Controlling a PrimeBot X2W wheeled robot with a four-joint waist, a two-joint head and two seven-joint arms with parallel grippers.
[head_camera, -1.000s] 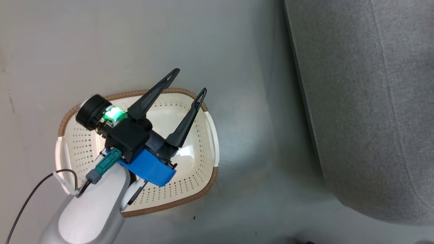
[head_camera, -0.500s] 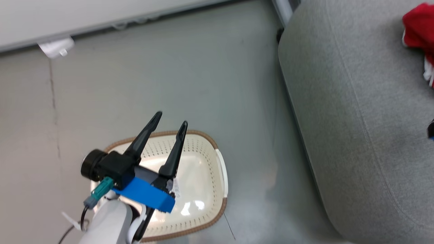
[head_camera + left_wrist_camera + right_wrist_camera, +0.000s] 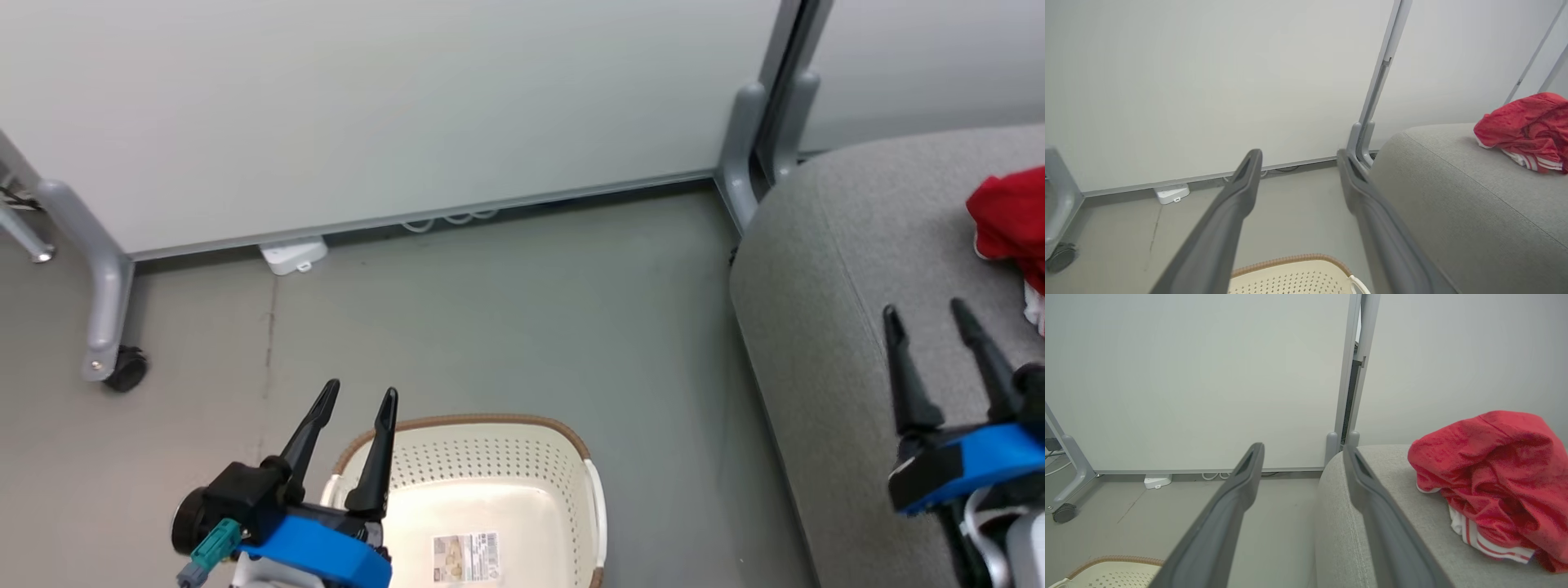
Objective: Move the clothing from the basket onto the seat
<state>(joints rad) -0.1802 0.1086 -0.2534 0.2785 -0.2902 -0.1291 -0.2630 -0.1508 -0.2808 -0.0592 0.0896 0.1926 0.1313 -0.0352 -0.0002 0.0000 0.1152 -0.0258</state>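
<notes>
The biggest change is my own viewpoint. Over the last second the head camera has swung up from looking straight down, so the whole picture has shifted, and I now take in the pale white partition wall point(image 3: 367, 106) and the grey floor point(image 3: 506, 310) before it. Nothing on the floor has itself moved. The large grey fabric-upholstered sofa seat point(image 3: 824, 343) runs along my right. The cream-white perforated plastic laundry basket with the brown woven rim point(image 3: 482, 419) stands on the floor beside it, as empty as a second ago, with a paper label point(image 3: 465, 558) on its bottom. The bright red clothing with white striped trim point(image 3: 1490, 477) lies heaped on the seat, well apart from the basket; I cannot tell whether the heap is one garment or two. My left gripper point(image 3: 360, 388) has drawn back from over the basket to its left rim, jaws apart and holding nothing. My right gripper point(image 3: 923, 307) hovers over the seat near the clothing, jaws apart too. I judge the transfer not yet done, with both arms in motion.
</notes>
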